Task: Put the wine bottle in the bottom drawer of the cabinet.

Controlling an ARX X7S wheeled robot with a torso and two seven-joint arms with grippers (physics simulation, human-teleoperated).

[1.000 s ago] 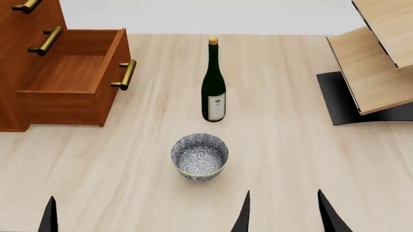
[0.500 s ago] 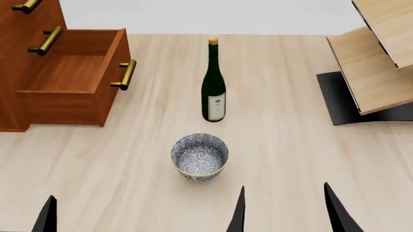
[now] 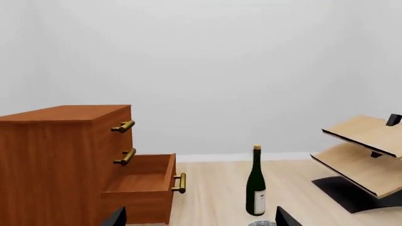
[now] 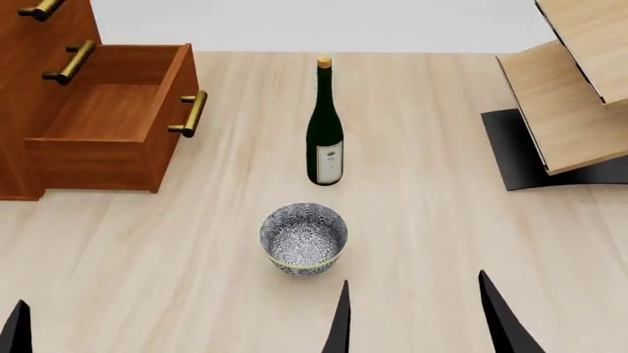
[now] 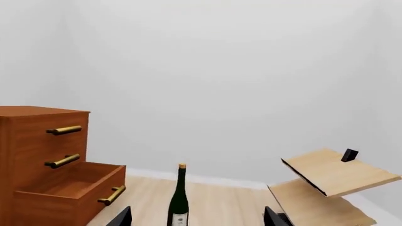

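The wine bottle [image 4: 325, 129], dark green with a white label and tan cork, stands upright mid-table, also seen in the left wrist view [image 3: 255, 188] and the right wrist view [image 5: 180, 202]. The bottom drawer [image 4: 108, 121] of the cabinet [image 4: 29, 44] is pulled out to the bottle's left, with nothing visible inside. My right gripper [image 4: 417, 323] is open near the front edge, well short of the bottle, which lies between its fingers [image 5: 122, 218] in the wrist view. Only one fingertip [image 4: 15, 332] of the left gripper shows in the head view; its wrist view shows it open [image 3: 199, 219].
A blue-patterned bowl [image 4: 303, 239] sits between the bottle and my grippers. A light wood rack [image 4: 574, 95] on a black base stands at the right. Two upper drawer fronts with brass handles [image 3: 124, 126] are shut.
The right gripper's fingertips have shifted left and slightly forward in the head view. The left fingertip has slid left towards the frame corner. Bottle, bowl and drawer have not moved.
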